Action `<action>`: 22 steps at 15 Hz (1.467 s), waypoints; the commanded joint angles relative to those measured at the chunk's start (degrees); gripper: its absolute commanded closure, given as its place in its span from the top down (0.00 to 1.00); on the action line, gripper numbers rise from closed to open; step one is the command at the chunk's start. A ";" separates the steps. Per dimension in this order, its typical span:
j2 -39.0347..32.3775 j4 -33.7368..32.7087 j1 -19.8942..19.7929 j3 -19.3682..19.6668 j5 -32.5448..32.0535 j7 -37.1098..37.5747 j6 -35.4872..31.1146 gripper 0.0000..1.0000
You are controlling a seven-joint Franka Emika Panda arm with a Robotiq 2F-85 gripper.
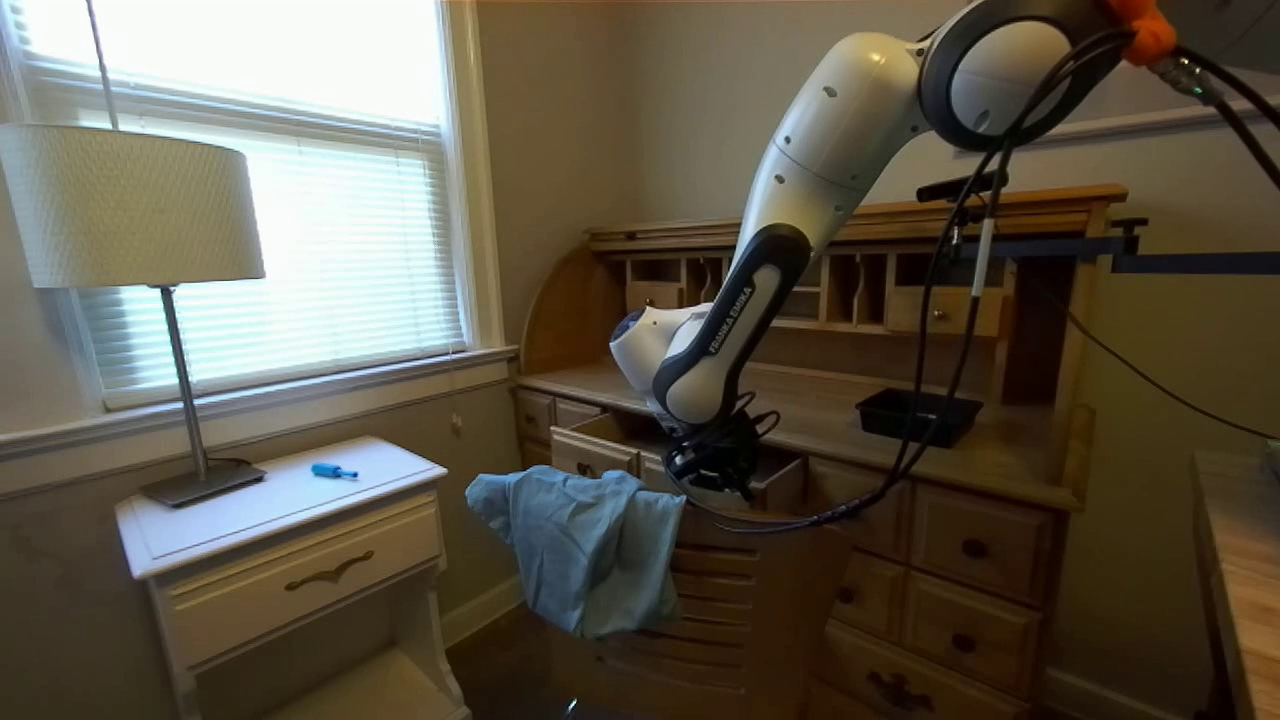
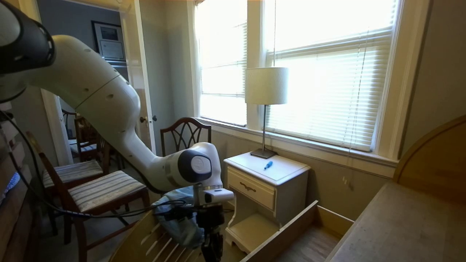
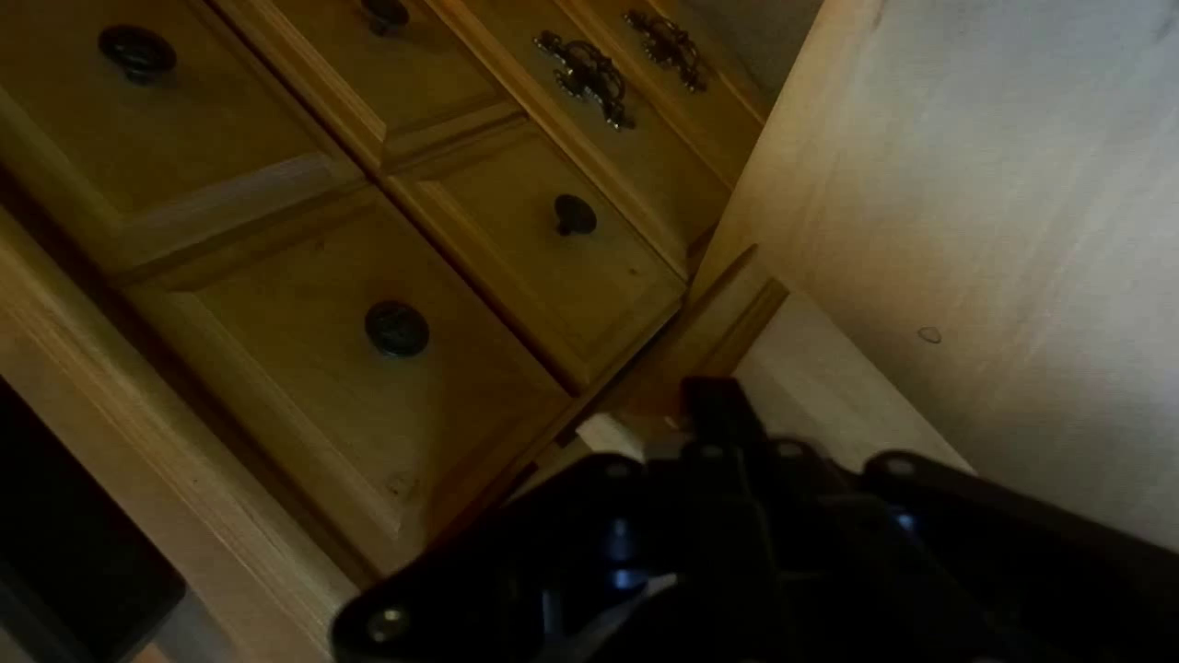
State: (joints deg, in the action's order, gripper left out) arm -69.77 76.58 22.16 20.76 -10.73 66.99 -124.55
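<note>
My black gripper [image 3: 714, 391] looks shut in the wrist view, with its fingers together and nothing visible between them. It is dark and its lower part is hard to make out. In both exterior views the gripper [image 1: 728, 480] [image 2: 213, 245] points down close to the front of a pulled-out wooden desk drawer [image 1: 595, 452] [image 2: 284, 238]. The drawer's corner [image 3: 746, 295] shows just beyond the fingertips. I cannot tell whether they touch it. A blue cloth [image 1: 590, 550] [image 2: 182, 229] hangs over a slatted wooden chair back [image 1: 720, 600], beside the gripper.
The roll-top desk [image 1: 1000, 455] bears a black tray [image 1: 915, 415]. Shut drawers with dark knobs [image 3: 396, 329] lie beyond the gripper. A white nightstand [image 1: 290, 500] holds a lamp [image 1: 130, 205] and a blue screwdriver-like tool [image 1: 335, 471]. Striped-seat chairs [image 2: 105, 189] stand behind the arm.
</note>
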 commanded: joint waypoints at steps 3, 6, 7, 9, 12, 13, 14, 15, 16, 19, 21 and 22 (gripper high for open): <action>-1.05 4.05 -2.49 1.48 -3.25 7.70 0.82 0.00; -0.92 4.09 -2.68 1.29 -3.12 10.90 1.14 0.00; -0.83 4.05 -2.83 1.17 -3.04 11.67 1.38 0.00; -0.40 4.27 -3.06 1.06 -2.97 13.32 1.62 0.00; 2.03 3.83 -5.27 -2.08 -2.14 9.04 2.24 0.00; 3.33 4.48 -5.47 -2.69 -3.05 7.36 -3.06 0.00; 4.36 5.11 -5.67 -2.90 -3.56 6.22 -6.73 0.00; 1.83 0.71 -4.14 -4.04 -1.50 9.57 -0.90 0.00; 2.19 1.02 -4.57 -4.51 -1.33 9.25 -1.14 0.01; 2.05 0.79 -4.69 -4.64 -1.32 9.26 -1.04 0.01; 2.05 0.79 -4.69 -4.64 -1.32 9.26 -1.03 0.01; 2.05 0.78 -4.69 -4.64 -1.32 9.26 -1.03 0.00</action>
State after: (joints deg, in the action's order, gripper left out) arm -67.72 77.81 18.37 17.25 -10.73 75.58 -125.93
